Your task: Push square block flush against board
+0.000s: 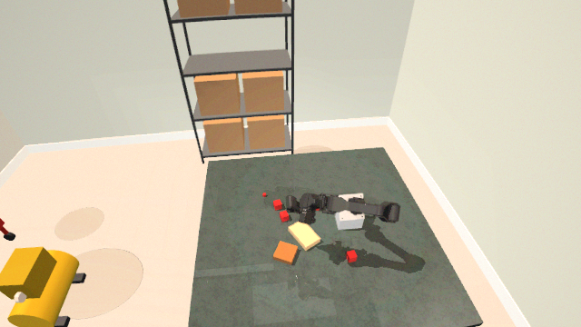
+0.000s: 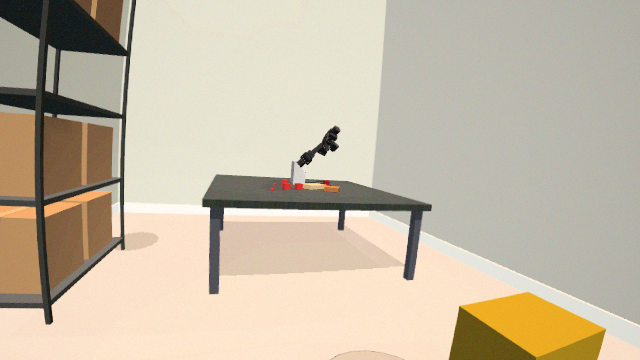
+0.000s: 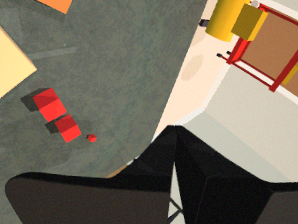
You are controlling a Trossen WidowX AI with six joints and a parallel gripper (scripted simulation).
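The orange square block (image 1: 285, 252) (image 2: 332, 189) (image 3: 56, 4) lies flat on the dark table, at the lower left of the board in the top view. The pale yellow board (image 1: 304, 235) (image 2: 314, 186) (image 3: 12, 65) lies flat and turned at an angle. A narrow strip of table shows between them in the top view, so they are apart. The wrist view cuts off both parts. My gripper (image 3: 173, 132) is shut and empty, raised high above the table, past the board on the shelf side. Its fingertips are hard to make out in the top and exterior views.
Two red cubes (image 1: 278, 204) (image 1: 284, 216) lie beyond the board, with a small red ball (image 1: 264, 194) near them. Another red cube (image 1: 351, 256) lies right of the board. The white arm base (image 1: 349, 222) stands behind the board. A shelf rack (image 1: 238, 63) stands beyond the table.
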